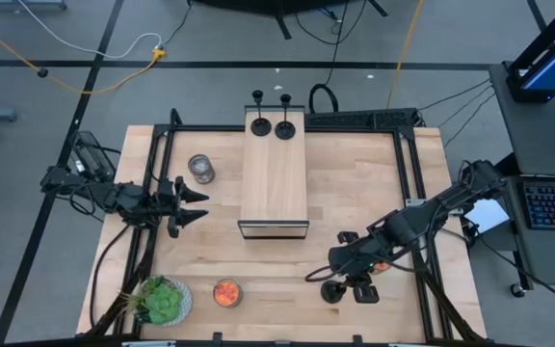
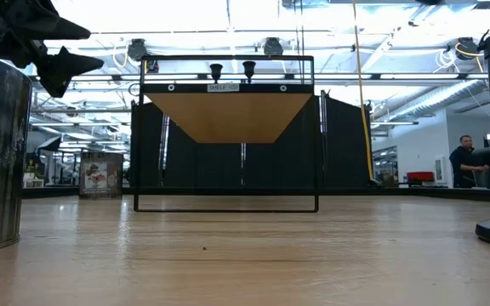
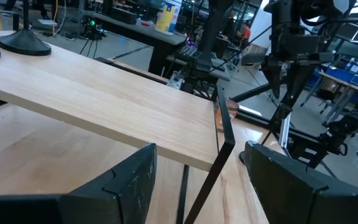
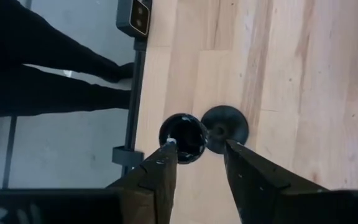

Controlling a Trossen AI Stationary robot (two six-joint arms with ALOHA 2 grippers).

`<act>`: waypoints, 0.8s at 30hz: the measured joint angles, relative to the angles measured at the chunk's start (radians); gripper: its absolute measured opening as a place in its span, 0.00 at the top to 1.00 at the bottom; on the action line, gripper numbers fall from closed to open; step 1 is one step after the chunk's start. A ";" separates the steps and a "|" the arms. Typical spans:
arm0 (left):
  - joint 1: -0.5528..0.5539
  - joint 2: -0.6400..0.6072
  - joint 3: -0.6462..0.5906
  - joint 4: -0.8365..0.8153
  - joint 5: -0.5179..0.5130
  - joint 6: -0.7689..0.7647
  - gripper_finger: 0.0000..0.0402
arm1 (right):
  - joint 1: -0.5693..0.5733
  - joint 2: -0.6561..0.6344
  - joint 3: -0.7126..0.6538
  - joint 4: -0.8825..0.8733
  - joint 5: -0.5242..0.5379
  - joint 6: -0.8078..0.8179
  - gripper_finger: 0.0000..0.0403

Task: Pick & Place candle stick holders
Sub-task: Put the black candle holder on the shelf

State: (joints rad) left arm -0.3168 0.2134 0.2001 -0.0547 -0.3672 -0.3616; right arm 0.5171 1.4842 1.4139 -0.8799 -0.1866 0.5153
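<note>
- Far left of the wooden table [image 1: 374, 183], the left gripper [image 1: 193, 204] is hovering with its claw released and holding nothing, pointing toward the middle.
- Just beside it toward the back, a small metal cup [image 1: 200, 169] is standing; a green plant [image 1: 160, 300] and a dish of something orange [image 1: 226, 292] are sitting at the near edge.
- In the middle, a raised wooden shelf [image 1: 276, 173] on a black frame is carrying two black candle stick holders [image 1: 271, 123] side by side at its far end, so that much of the job looks done.
- Each of those shows a round flat base, a thin upright stem and a small cup on top; the low view shows them standing upright on the shelf's top edge.
- On the right, near the front edge, the right gripper [image 1: 350, 275] is reaching down over one more holder [image 1: 349, 290], which is sitting on the table.
- In the right wrist view its fingers [image 4: 160, 168] are spread apart, framing the holder's cup [image 4: 183, 137], with its base [image 4: 225, 128] just beside; nothing is grasped yet.
- This one appears left to move.
</note>
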 joint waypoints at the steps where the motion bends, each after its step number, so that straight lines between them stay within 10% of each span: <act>1: 0.000 0.000 0.000 0.000 0.000 0.001 0.38 | 0.000 0.003 0.000 0.000 -0.001 0.000 0.68; 24: 0.000 0.000 0.000 -0.001 0.003 0.000 0.38 | 0.000 0.020 -0.073 0.025 -0.001 0.052 0.68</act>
State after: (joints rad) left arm -0.3168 0.2138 0.2001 -0.0555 -0.3645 -0.3618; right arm 0.5167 1.5043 1.3410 -0.8554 -0.1875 0.5672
